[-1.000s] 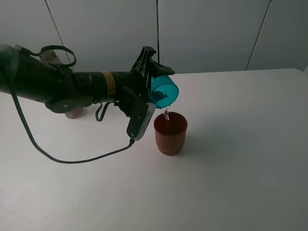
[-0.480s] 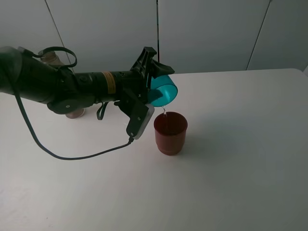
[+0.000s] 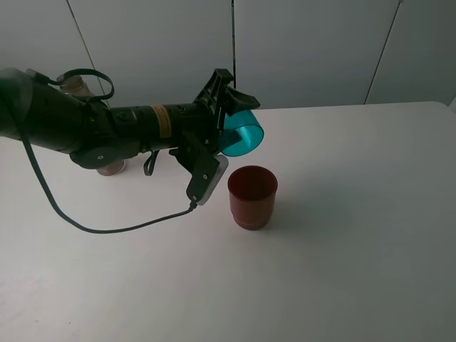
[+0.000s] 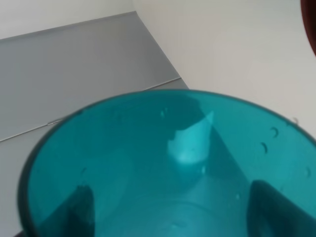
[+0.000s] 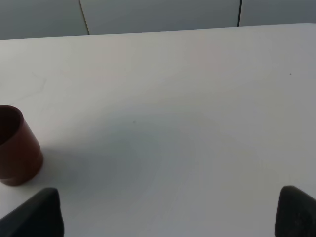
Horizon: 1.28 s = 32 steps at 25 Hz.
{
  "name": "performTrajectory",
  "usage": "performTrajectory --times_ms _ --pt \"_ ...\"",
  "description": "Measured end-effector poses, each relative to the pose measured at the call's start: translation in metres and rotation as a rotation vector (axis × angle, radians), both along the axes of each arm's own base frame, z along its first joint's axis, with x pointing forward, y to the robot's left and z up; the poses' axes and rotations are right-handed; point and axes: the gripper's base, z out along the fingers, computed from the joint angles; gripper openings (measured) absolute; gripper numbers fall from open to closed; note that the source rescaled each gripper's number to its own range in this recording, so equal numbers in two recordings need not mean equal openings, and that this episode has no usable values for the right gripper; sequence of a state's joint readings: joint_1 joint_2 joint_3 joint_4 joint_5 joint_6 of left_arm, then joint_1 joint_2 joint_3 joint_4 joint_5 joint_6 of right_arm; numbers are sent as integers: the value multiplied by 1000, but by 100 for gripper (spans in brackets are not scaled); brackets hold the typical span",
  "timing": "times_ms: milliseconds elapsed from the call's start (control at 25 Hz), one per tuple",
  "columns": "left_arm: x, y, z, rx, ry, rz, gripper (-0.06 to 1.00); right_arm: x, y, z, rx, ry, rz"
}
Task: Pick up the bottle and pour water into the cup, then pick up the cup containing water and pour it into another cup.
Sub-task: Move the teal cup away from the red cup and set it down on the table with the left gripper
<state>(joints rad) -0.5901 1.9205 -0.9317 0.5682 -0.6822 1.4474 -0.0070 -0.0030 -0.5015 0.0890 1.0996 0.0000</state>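
Now your stream has stopped: a second ago water fell from the teal cup [image 3: 241, 135] into the red cup [image 3: 252, 197]; nothing falls now. You can take the second pour as essentially done. Your left gripper [image 3: 226, 114] pinches the teal cup, tipped on its side just above and behind the red cup. The left wrist view alone shows droplets clinging inside the teal cup [image 4: 168, 182]. Your right gripper's jaws stand spread, empty, near the red cup [image 5: 17, 148].

Water stream from cup [image 3: 239, 136] stopped
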Motion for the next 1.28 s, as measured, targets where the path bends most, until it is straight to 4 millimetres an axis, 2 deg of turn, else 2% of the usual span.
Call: performTrajectory --times_ms 240,360,560,680,840,1040,1280 --pt "0 0 0 -6 9 2 1 0 0 0 0 0 0" --pt "0 0 0 -71 100 34 1 0 0 0 0 0 0" --pt "3 3 5 -402 448 208 1 0 0 0 0 0 0" --pt "1 10 16 -625 631 322 1 0 0 0 0 0 0" --pt "-10 31 21 -810 803 427 1 0 0 0 0 0 0" --pt "-20 72 -5 -925 976 588 1 0 0 0 -5 0 3" --pt "-9 110 -15 -1094 1104 733 1 0 0 0 -5 0 3"
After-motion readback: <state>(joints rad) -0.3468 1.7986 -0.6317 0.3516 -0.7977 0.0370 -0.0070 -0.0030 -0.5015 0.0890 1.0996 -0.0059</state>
